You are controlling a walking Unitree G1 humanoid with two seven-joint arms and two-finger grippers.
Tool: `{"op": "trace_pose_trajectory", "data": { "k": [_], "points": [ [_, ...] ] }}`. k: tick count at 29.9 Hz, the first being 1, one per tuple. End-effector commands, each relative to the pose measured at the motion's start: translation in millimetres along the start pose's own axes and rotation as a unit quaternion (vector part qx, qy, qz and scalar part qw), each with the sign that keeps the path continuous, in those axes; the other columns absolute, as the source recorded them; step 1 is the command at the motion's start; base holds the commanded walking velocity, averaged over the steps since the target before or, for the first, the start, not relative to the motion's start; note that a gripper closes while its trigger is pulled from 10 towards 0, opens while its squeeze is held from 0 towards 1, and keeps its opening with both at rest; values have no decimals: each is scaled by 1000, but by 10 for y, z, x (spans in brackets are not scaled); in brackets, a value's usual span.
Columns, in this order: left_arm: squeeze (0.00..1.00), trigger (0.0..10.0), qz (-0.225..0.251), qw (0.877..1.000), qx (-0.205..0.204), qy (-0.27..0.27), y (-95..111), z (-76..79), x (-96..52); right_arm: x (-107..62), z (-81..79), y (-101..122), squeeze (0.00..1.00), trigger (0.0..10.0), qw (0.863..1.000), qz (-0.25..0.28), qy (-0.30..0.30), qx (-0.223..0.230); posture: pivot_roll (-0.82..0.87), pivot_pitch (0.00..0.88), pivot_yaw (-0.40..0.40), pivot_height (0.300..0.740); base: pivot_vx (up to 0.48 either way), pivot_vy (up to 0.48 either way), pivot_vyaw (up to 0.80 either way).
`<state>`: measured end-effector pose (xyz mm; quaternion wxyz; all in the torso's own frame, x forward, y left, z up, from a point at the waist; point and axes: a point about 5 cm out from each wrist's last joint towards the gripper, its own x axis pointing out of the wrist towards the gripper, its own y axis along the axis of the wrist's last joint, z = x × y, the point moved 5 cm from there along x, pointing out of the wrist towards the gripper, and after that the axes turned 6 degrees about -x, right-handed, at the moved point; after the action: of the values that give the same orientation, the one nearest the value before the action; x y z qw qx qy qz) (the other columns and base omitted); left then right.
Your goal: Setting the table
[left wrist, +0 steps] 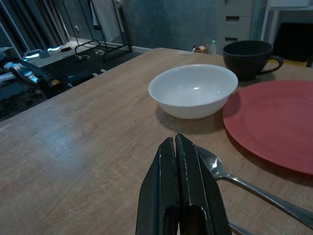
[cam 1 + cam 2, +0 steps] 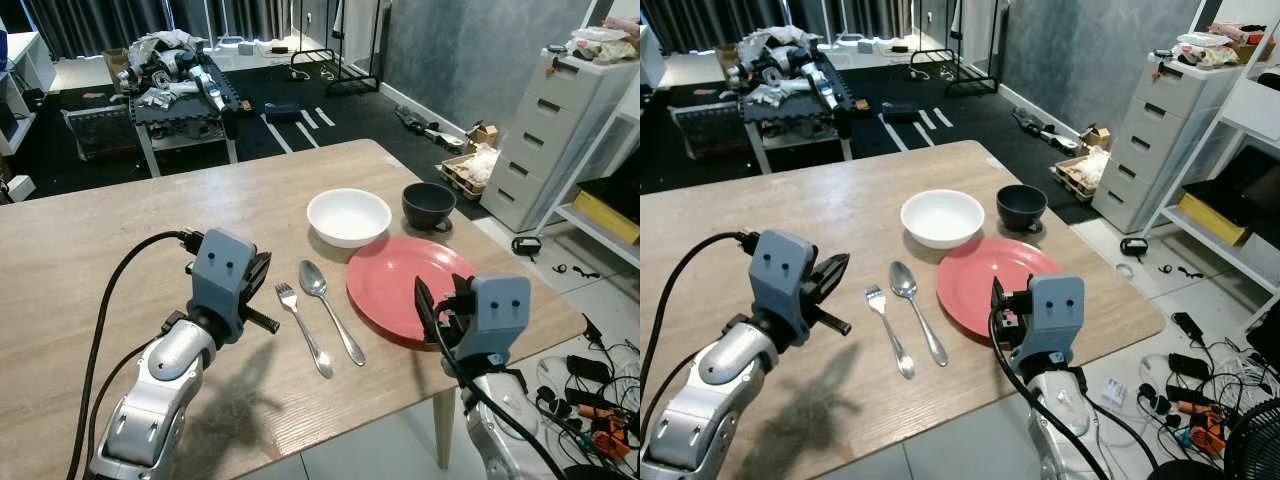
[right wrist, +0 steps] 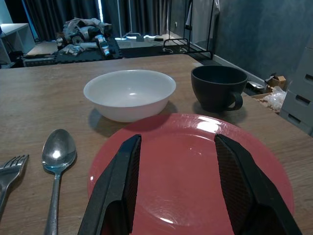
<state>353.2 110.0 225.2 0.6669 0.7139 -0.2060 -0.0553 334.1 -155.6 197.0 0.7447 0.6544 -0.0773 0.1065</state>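
Observation:
A red plate [image 2: 400,280] lies on the wooden table [image 2: 90,240] near its right front corner. Behind it stand a white bowl [image 2: 348,215] and a dark cup [image 2: 428,205]. Left of the plate, a spoon [image 2: 330,305] and a fork [image 2: 303,328] lie side by side. My left gripper [image 2: 264,266] hovers just left of the fork, shut and empty; in the left wrist view its fingertips [image 1: 168,147] are pressed together and point toward the bowl [image 1: 193,90]. At the plate's near edge my right gripper [image 3: 177,139] is open above the plate [image 3: 195,161], holding nothing.
The table's right edge runs just beyond the plate and cup. A grey drawer unit [image 2: 560,130] and shelving stand to the right, with cables and clutter [image 2: 590,400] on the floor. A cluttered bench [image 2: 180,95] stands beyond the table's far side.

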Motion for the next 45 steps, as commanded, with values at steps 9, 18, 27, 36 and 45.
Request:
{"op": "trace_pose_trajectory", "data": {
  "k": [9, 18, 27, 36, 45],
  "points": [
    [0, 10000, -4, 1000, -4, 9, -28, -45, 23, -3, 34, -68, 0, 10000, 1000, -10, -7, 11, 36, 49, 96, 740, 0, 0, -217],
    [0, 10000, -11, 1000, -5, -2, -56, -24, 45, -5, 47, -110, 0, 10000, 1000, -17, -12, 18, 34, 48, 98, 740, 0, 0, -757],
    [0, 10000, -17, 999, -15, -22, -62, 12, 69, -5, 44, -125, 0, 10000, 1000, -20, -14, 17, 30, 50, 101, 740, 0, 0, -781],
    [0, 10000, -18, 999, -15, -31, -61, 33, 83, -5, 34, -136, 0, 10000, 1000, -23, -12, 18, 28, 51, 102, 740, 0, 0, -781],
    [0, 10000, -19, 999, -15, -33, -68, 41, 89, -7, 33, -146, 0, 10000, 999, -25, -12, 18, 26, 51, 101, 740, 0, 0, -781]
  ]
}}
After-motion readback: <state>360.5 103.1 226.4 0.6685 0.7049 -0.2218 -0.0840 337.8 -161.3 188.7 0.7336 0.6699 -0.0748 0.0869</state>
